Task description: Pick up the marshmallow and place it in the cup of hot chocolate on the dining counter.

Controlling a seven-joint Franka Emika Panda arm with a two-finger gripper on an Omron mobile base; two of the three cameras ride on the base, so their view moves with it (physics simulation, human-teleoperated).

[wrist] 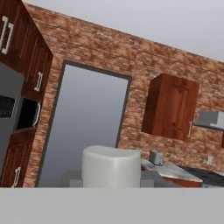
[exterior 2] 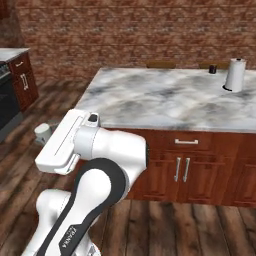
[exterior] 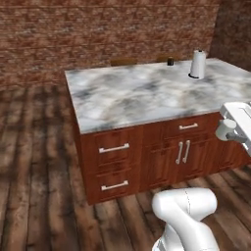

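The dining counter (exterior: 122, 98) (exterior 2: 165, 100) stands ahead of me, a marble-topped island on reddish-brown cabinets. The cup of hot chocolate (exterior: 170, 61) (exterior 2: 212, 69) is a small dark cylinder at the far edge of the top, just left of a white paper-towel roll (exterior: 198, 63) (exterior 2: 235, 74). The marshmallow is the small white cylinder at my gripper. My gripper (exterior: 235, 118) (exterior 2: 60, 142) hangs in front of the island at about counter height, well short of the cup and pointing away from it toward the kitchen wall. Its fingers are hidden, so I cannot make out whether it is open.
Two wooden chair backs (exterior: 122, 62) (exterior 2: 161, 64) rise behind the island. A dark stove and a marble-topped cabinet (exterior 2: 20, 75) stand at the left. The hand view faces a brick wall with a doorway (wrist: 83, 127), wall cabinet (wrist: 170, 107) and toaster (wrist: 155, 157).
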